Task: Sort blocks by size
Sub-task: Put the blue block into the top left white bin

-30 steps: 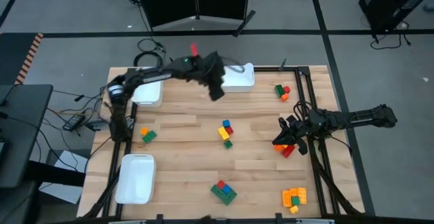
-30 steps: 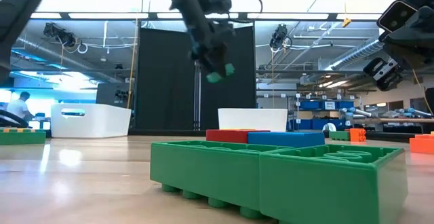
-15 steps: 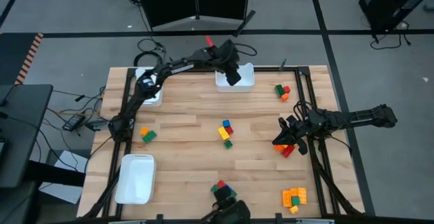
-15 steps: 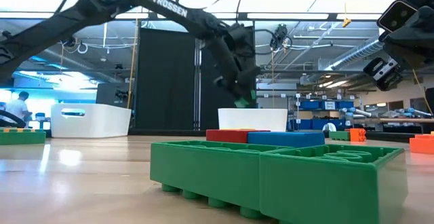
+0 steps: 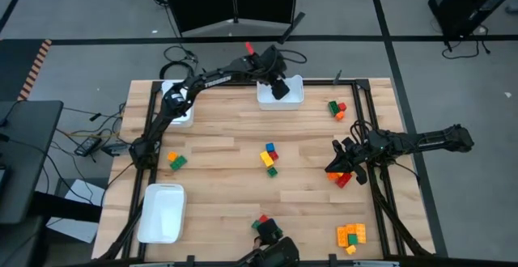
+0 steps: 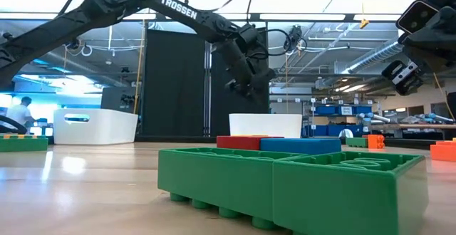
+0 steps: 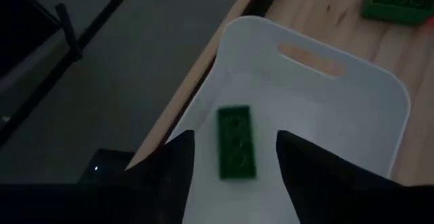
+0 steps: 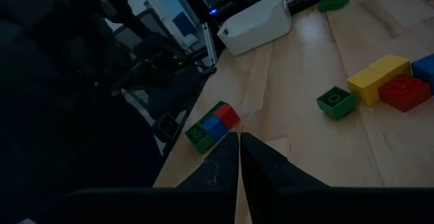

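Only writing I can read is "TROSSEN" in white on the left arm (image 6: 114,7), showing in the low view.

The left end effector (image 5: 278,87) is hanging over the white tray (image 5: 290,99) at the far edge of the bench (image 5: 218,170). Its fingers (image 7: 163,176) are standing apart with nothing between them, and a green brick (image 7: 235,142) is lying flat in the tray right below, free of both fingers.

The right end effector (image 5: 336,168) is sitting low over the right side of the bench, fingers (image 8: 220,170) pressed together and holding nothing. Just under it there's a small red and orange cluster (image 5: 343,178). Farther out in front of it are a little green brick (image 8: 335,101), a yellow one (image 8: 377,77) and a red one (image 8: 403,90), with a green-blue-red cluster (image 8: 211,127) off to the side.

Other stuff around: an orange pile (image 5: 351,235) toward the near right corner, a green and red bunch (image 5: 336,108) near the far right, and two more white trays, one (image 5: 162,212) near left and one (image 5: 180,112) far left, partly under the left arm.

In the low view a big green brick (image 6: 285,185) is sitting right in front of the lens and blocking most of the bench. A person (image 6: 16,112) is showing way back in the room.
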`<act>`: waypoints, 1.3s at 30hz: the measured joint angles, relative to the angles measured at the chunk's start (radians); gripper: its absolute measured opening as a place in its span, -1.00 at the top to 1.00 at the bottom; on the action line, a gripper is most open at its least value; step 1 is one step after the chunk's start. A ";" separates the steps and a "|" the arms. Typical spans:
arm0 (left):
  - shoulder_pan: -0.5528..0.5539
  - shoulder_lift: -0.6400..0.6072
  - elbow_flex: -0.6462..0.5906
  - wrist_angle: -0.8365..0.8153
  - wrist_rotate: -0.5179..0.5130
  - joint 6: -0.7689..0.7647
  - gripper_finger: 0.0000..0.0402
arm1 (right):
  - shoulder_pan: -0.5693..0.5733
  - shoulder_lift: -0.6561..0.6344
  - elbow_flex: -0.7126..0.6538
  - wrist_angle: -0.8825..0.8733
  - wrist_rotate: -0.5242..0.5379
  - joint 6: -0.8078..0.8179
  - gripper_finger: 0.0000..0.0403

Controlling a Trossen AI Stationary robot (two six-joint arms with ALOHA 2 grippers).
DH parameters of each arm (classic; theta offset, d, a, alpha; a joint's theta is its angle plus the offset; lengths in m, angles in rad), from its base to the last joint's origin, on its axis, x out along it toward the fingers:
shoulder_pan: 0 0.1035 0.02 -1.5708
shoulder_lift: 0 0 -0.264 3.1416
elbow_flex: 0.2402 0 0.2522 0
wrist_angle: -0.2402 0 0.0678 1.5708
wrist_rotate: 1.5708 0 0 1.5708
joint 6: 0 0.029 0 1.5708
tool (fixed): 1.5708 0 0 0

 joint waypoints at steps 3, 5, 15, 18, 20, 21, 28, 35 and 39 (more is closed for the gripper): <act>0.000 0.000 0.001 -0.001 0.000 -0.001 -0.14 | 0.000 0.000 0.000 0.000 0.000 0.000 0.86; 0.000 0.000 0.027 -0.046 0.000 -0.001 -0.14 | 0.000 0.000 0.000 0.000 0.000 0.000 0.86; -0.013 -0.047 0.159 -0.248 0.023 0.041 -0.14 | 0.000 0.000 0.000 0.000 0.000 0.000 0.86; -0.027 -0.089 0.147 -0.312 0.037 0.028 -0.14 | 0.000 0.000 0.000 0.000 0.000 0.000 0.86; -0.040 -0.111 0.147 -0.361 0.031 0.021 -0.14 | 0.000 0.000 0.000 0.000 0.000 0.000 0.86; -0.048 -0.117 0.147 -0.375 0.017 0.011 -0.14 | 0.000 0.000 0.000 0.000 0.000 0.000 0.86; -0.117 -0.168 0.146 -0.458 -0.062 -0.028 -0.14 | 0.000 0.000 0.000 0.002 0.000 0.000 0.86; -0.194 -0.315 -0.122 -0.356 -0.110 -0.090 -0.14 | 0.000 0.000 0.000 0.009 0.000 0.000 0.86; -0.237 -0.499 -0.462 -0.144 -0.119 -0.173 -0.14 | 0.000 0.000 0.000 0.009 0.000 0.000 0.86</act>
